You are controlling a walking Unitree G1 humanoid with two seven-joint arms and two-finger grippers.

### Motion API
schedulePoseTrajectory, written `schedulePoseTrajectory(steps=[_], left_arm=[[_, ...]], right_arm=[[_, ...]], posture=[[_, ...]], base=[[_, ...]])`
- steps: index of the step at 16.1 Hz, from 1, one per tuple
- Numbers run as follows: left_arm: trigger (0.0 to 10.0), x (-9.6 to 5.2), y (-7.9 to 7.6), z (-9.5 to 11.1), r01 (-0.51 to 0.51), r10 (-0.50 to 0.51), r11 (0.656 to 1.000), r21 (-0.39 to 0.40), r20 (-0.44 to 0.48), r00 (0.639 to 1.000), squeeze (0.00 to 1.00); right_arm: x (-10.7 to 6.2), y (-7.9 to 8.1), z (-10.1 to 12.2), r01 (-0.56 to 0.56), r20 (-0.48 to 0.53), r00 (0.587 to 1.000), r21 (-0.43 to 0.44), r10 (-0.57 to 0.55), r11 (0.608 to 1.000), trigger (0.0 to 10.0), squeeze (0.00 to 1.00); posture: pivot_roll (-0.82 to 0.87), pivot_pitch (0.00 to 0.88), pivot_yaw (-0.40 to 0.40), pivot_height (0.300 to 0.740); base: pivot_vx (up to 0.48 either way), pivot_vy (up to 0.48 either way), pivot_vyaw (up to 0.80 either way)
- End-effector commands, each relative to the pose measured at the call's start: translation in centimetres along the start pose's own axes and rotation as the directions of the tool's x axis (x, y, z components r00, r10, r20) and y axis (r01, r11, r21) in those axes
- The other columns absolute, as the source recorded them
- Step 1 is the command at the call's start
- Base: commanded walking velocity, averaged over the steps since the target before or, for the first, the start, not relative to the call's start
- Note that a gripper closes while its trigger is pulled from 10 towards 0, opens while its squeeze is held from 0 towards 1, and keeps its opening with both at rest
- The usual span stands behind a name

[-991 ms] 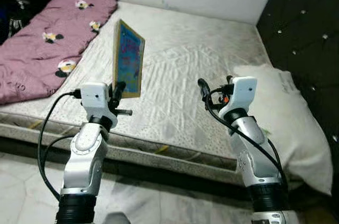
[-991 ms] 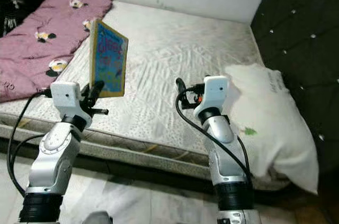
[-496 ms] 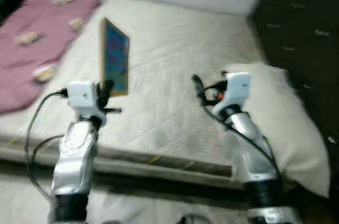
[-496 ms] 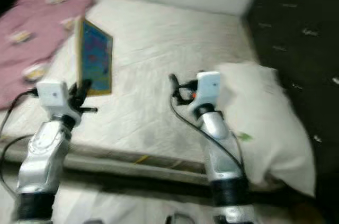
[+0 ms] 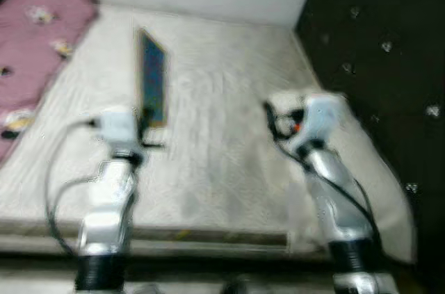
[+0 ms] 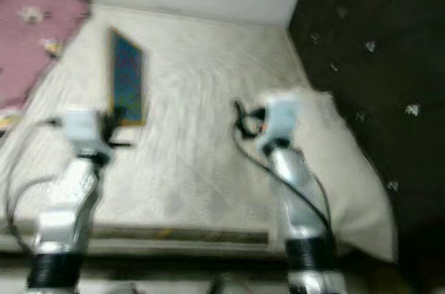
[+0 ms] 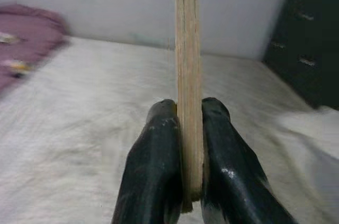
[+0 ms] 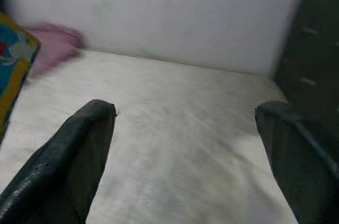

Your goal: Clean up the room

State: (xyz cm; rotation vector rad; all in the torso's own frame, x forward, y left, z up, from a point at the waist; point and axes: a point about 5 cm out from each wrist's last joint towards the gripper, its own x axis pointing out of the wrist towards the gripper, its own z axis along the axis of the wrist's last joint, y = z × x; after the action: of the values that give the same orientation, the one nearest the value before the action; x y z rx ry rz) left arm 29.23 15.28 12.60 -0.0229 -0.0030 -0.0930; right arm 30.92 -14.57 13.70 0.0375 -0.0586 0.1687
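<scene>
Head views are blurred. A thin book (image 5: 152, 77) with a blue cover and yellow border is held upright, edge-on, above the bare mattress (image 5: 215, 141); its lower edge is clamped between the two black fingers (image 7: 153, 171) of the left gripper (image 7: 183, 192). The right gripper (image 8: 185, 144) is held over the mattress with fingers spread wide, grasping nothing. A white pillow (image 5: 375, 169) lies beside the dark headboard (image 5: 375, 44); a pink blanket (image 5: 35, 37) is seen at the far left.

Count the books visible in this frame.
1. A thin book with a blue and yellow cover, held upright above the mattress, clamped at its lower edge in the left gripper. The frame is blurred, so others could go unnoticed.
</scene>
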Motion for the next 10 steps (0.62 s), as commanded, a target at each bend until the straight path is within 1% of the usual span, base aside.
schedulePoseTrajectory(steps=[1,3,4,6,9,10], left_arm=[[10.0,0.3,0.6,0.9,0.015,-0.015,1.0,0.006,0.03,0.999,0.0],[10.0,0.1,1.0,1.0,0.012,-0.012,1.0,0.011,0.031,0.999,0.0],[10.0,-0.2,1.3,0.7,-0.008,0.008,1.0,-0.015,0.023,1.0,0.0],[10.0,-0.5,1.2,0.4,-0.013,0.013,1.0,-0.02,0.015,1.0,0.0],[10.0,-1.0,0.6,-0.2,0.002,-0.002,1.0,-0.02,-0.003,1.0,0.0],[10.0,-1.0,0.3,-0.2,0.014,-0.014,1.0,-0.026,-0.002,1.0,0.0]], right_arm=[[0.1,0.2,0.5,-0.002,0.014,1.0,-0.002,0.002,1.0,10.0,0.0],[-0.3,0.3,0.2,0.004,0.009,1.0,0.005,-0.004,1.0,10.0,0.0],[-0.8,0.6,-0.3,0.006,-0.002,1.0,0.012,-0.006,1.0,10.0,0.0],[-1.0,0.7,-0.3,0.005,-0.004,1.0,0.014,-0.005,1.0,10.0,0.0],[-1.4,0.1,-0.7,0.025,-0.018,1.0,0.009,-0.025,1.0,10.0,0.0],[-1.5,-0.1,-0.9,0.032,-0.025,0.999,0.001,-0.032,0.999,10.0,0.0]], posture=[[0.02,0.0,-0.105,0.74],[0.02,0.0,-0.098,0.74],[0.01,0.0,-0.084,0.74],[0.0,0.0,-0.078,0.74],[0.0,0.0,-0.074,0.74],[-0.01,0.0,-0.075,0.74]], base=[[0.0,0.0,-0.8],[0.0,0.0,-0.8],[0.0,0.0,0.0],[0.0,0.0,0.0],[0.0,0.0,0.0],[0.0,-0.285,0.0]])
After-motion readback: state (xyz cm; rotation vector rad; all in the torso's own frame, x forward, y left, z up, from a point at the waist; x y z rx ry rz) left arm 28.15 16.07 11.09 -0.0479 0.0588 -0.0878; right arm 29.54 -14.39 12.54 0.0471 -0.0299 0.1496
